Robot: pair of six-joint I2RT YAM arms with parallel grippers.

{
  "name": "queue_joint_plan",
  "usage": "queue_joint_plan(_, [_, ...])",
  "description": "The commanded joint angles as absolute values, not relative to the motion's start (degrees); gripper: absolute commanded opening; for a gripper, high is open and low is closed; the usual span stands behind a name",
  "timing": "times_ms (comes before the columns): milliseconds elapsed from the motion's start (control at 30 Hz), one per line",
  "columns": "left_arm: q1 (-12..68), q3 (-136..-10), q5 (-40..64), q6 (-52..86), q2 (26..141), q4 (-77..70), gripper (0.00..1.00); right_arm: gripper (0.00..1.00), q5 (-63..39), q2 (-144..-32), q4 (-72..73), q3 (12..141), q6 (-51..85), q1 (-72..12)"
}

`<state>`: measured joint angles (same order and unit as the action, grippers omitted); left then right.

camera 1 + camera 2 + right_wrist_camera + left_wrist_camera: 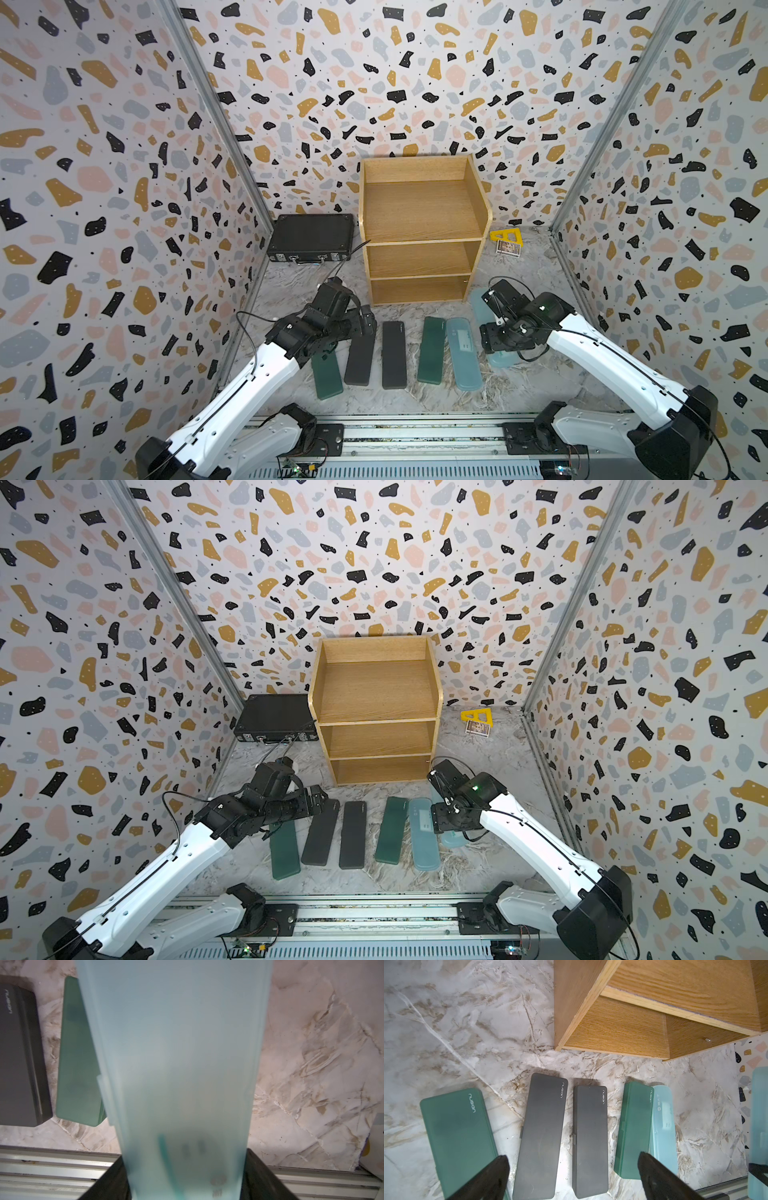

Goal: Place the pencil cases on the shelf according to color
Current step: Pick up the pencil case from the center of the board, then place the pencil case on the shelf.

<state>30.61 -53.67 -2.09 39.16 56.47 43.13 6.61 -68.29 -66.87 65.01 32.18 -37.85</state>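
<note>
The empty oak shelf [419,208] [374,688] stands at the back in both top views. In front of it lie a dark green pencil case [328,380], two black ones [359,361] [394,355], another green [432,351] and a light-blue one [464,353]. My left gripper [365,324] [573,1158] hangs open over the left green and black cases, holding nothing. My right gripper [496,340] [185,1178] is shut across the width of a second light-blue case [176,1053] [500,360], which fills the right wrist view.
A large black briefcase [311,237] lies left of the shelf. A yellow triangular ruler [505,235] and a small card [508,248] lie to its right. Patterned walls close in both sides, and the metal rail [415,432] runs along the front.
</note>
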Motion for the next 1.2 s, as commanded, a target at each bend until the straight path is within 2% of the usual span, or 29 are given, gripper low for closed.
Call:
queue_joint_plan(0, [30.85, -56.06, -3.31, 38.12, 56.84, 43.95, 1.0, 0.36, 6.16, -69.27, -72.1, 69.93, 30.01, -37.97])
queue_joint_plan(633, [30.85, -58.07, -3.83, 37.62, 59.2, 43.6, 1.0, 0.3, 2.55, -71.72, -80.09, 84.46, 27.33, -39.59])
queue_joint_plan(1167, [30.85, -61.7, -4.62, 37.42, 61.35, 43.49, 1.0, 0.29, 2.1, -78.81, -86.94, 103.69, 24.06, -39.95])
